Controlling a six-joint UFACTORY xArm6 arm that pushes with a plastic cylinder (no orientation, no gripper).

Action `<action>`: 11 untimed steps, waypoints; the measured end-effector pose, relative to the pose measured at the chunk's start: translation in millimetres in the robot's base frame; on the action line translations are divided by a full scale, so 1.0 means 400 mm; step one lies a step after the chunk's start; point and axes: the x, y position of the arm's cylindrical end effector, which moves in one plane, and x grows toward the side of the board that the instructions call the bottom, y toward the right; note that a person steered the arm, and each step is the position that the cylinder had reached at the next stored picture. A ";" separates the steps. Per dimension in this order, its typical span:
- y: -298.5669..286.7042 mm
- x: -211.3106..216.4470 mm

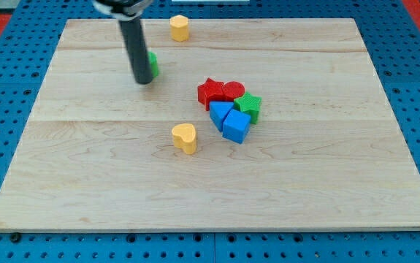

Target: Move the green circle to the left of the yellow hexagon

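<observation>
The green circle point(153, 65) lies near the view's top left of the wooden board, mostly hidden behind my rod. My tip point(143, 81) rests on the board just left of and touching or nearly touching the green circle. The yellow hexagon point(179, 28) sits at the board's top edge, up and to the right of the green circle and my tip.
A cluster sits right of centre: a red star point(210, 93), a red circle point(233, 90), a green star point(250, 106), a blue triangle point(220, 112) and a blue cube point(236, 126). A yellow heart point(185, 137) lies near the middle. The wooden board point(85, 183) lies on a blue pegboard.
</observation>
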 end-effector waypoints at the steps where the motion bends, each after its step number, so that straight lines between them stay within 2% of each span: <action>1: 0.002 -0.062; 2: 0.034 -0.117; 4: 0.111 -0.140; 6: -0.132 -0.175; 8: -0.139 -0.248; 9: -0.131 -0.229; 10: -0.055 -0.186; 11: -0.040 -0.075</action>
